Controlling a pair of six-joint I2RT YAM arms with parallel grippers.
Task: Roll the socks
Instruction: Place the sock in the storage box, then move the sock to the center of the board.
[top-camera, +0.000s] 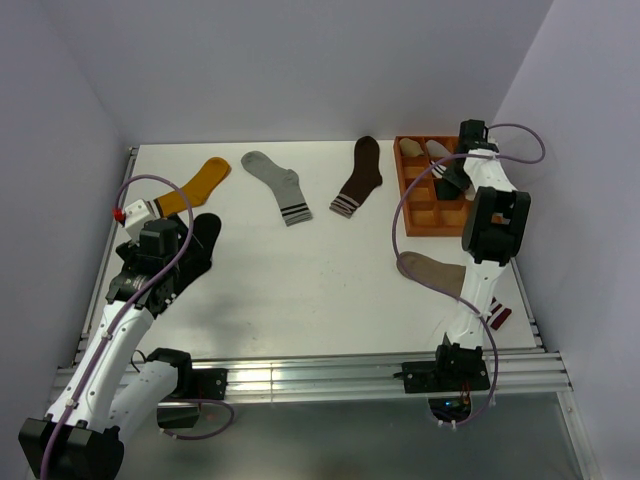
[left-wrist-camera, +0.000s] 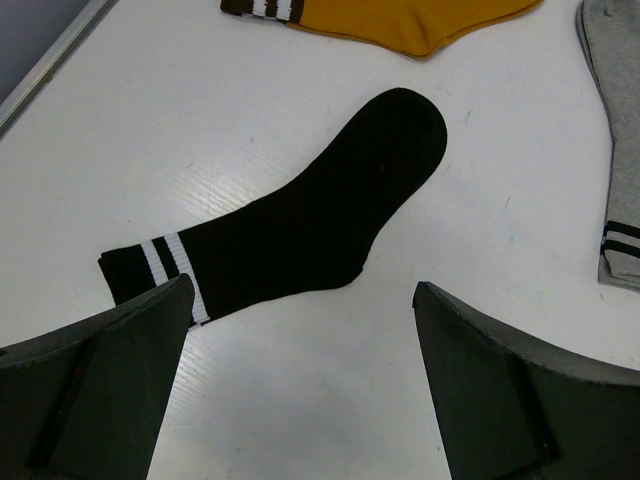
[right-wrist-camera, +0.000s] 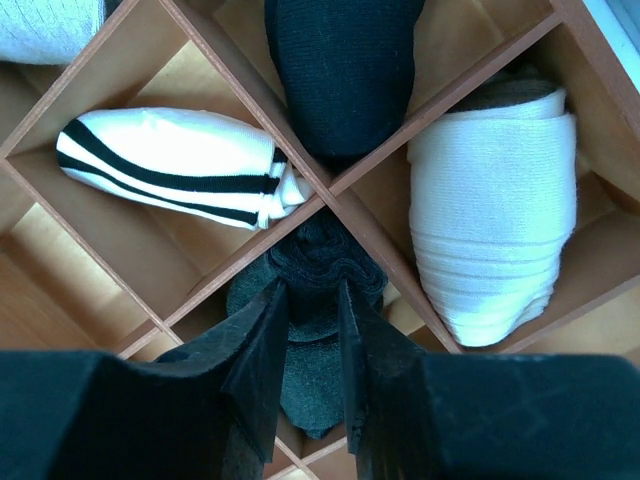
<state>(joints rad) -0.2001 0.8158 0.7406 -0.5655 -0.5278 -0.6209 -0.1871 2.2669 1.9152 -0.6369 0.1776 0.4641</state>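
- Two arms show in the top view. The left pincer hangs over the striped black sock, which lies flat on the white bench near its left edge. The right pincer reaches down into the wooden tray at the far right.
- Also from above, the taupe sock lies on the bench beside the right arm, its maroon-and-white cuff toward the near right corner. A mustard sock, a grey sock and a dark brown sock lie in a row along the far side.
- Left wrist view: the left pincer's jaws stand wide apart and hold nothing. The striped black sock lies flat just beyond them, its white-striped cuff close to one finger and its toe pointing away. The mustard sock sits at the top edge and the grey sock at the side.
- Right wrist view: the right pincer's fingers are pinched close on the charcoal sock, a bundled wad sitting in one tray compartment by a crossing of the dividers. Neighbouring compartments hold a white roll with black stripes, a plain white roll and a dark roll.
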